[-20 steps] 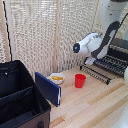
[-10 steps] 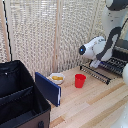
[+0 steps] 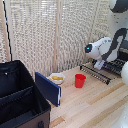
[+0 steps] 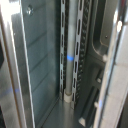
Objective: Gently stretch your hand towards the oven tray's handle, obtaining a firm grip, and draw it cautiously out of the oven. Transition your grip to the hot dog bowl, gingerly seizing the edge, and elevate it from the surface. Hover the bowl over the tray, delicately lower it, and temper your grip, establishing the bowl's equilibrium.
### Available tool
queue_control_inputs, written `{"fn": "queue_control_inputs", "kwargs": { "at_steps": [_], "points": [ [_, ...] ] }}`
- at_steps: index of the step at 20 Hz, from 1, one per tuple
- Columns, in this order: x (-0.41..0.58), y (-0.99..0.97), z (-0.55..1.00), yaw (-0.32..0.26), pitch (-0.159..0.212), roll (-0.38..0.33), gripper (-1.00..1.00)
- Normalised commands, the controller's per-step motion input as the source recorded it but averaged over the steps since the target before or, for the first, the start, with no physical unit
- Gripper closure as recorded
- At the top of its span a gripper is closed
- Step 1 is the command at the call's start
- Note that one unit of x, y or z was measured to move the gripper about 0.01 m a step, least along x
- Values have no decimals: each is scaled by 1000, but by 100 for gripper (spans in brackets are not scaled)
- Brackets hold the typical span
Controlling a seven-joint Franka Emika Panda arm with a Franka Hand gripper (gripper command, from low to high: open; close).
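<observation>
Tool at oven tray, bowl not yet moved.
Tool (image 3: 99, 64) sits at the oven tray (image 3: 98, 71) pulled out of the oven (image 3: 119, 64) at bench's far edge; jaw state can't tell. Hot dog bowl (image 3: 57, 78) on bench beside red cup (image 3: 79, 80).

Lab mock kitchen: screen backdrop (image 3: 45, 35), oven (image 3: 116, 62)

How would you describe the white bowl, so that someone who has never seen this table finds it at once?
Start at the big black case on the exterior view's left of the wooden table. Past the blue panel beside it, by the wicker screen, sits the bowl. It is low, white, with yellow food; the cup beside it is taller and red.
</observation>
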Motion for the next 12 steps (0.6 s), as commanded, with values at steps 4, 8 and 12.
{"fn": "queue_control_inputs", "kwargs": {
  "at_steps": [4,8,12],
  "points": [
    [0,-94,-6,-9,7,46,100],
    [0,11,-4,-50,2,0,100],
    [0,115,38,-143,29,65,100]
  ]
}}
